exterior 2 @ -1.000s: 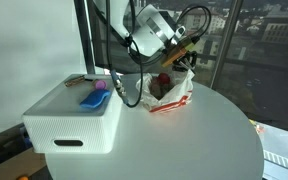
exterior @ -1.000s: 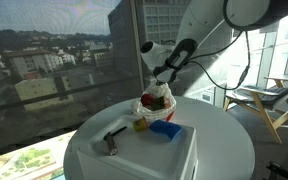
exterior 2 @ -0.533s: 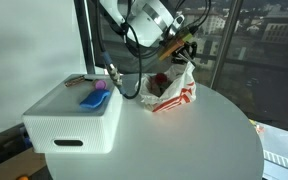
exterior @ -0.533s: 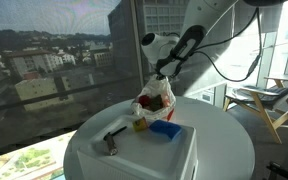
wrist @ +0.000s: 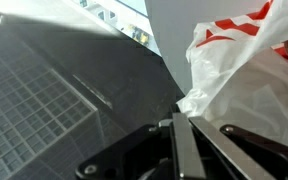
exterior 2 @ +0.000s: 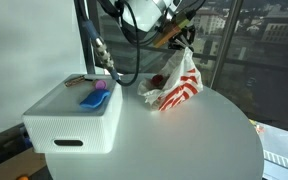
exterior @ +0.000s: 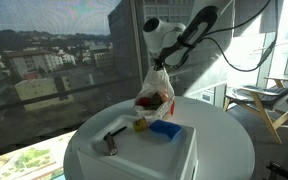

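White plastic bag (exterior 2: 176,85) with red stripes and red contents showing through; plain white box (exterior 2: 69,125) bearing a blue pad (exterior 2: 92,98) and a yellow tub with a purple lid; white table (exterior 2: 194,145); black gripper (exterior 2: 181,42) on a white arm (exterior: 162,30).

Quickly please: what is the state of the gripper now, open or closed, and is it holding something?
Gripper: closed, holding the red-and-white plastic bag by its top.
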Robot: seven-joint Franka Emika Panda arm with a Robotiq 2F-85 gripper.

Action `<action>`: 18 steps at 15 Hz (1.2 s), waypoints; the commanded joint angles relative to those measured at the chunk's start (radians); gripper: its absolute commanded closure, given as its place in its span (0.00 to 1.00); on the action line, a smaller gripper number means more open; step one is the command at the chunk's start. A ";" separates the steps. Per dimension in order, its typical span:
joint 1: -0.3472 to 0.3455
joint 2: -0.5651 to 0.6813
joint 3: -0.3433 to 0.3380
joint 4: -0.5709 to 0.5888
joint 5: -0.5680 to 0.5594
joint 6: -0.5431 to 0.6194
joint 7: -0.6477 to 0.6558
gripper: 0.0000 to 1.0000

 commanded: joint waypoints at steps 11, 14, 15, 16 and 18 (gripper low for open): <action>-0.005 -0.094 0.006 -0.155 -0.325 0.112 0.193 0.38; 0.019 -0.163 -0.012 -0.186 -0.445 0.084 0.342 0.16; 0.000 -0.197 0.018 -0.229 -0.361 0.101 0.276 0.09; -0.099 -0.236 0.136 -0.278 -0.252 0.131 0.157 0.03; -0.126 -0.255 0.186 -0.317 -0.109 0.145 0.057 0.00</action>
